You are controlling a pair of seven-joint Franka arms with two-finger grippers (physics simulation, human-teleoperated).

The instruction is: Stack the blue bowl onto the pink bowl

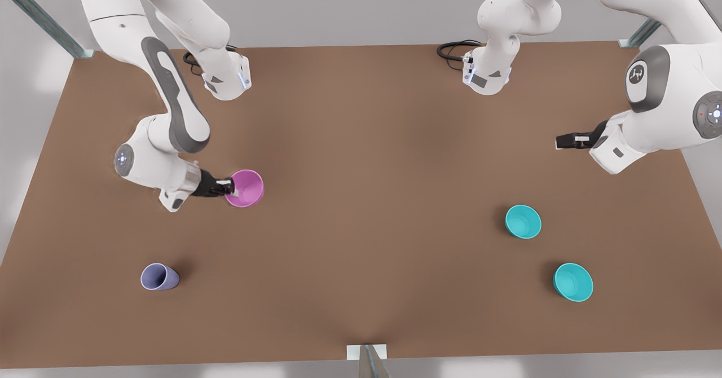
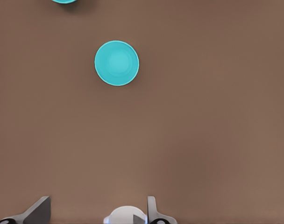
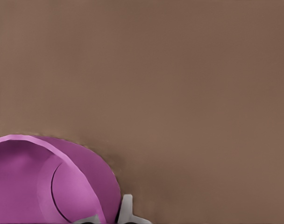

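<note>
The pink bowl [image 1: 247, 188] is at the front view's left, with my right gripper [image 1: 228, 186] shut on its rim; one finger is inside and one outside. From the right wrist the pink bowl [image 3: 48, 182] shows close up, the right gripper [image 3: 109, 218] clamping its wall. I cannot tell whether it is off the table. The blue bowl [image 1: 523, 222] stands upright at the front view's right; it also shows as the blue bowl [image 2: 117, 63]. My left gripper [image 1: 567, 140] hangs open behind it and apart from it; the left gripper [image 2: 95, 212] holds nothing.
A brighter turquoise bowl [image 1: 573, 282] stands nearer the front edge, just right of the blue one, and peeks in as the turquoise bowl [image 2: 65, 1]. A lavender cup [image 1: 159, 277] is at the front left. The brown table [image 1: 372, 197] is bare in the middle.
</note>
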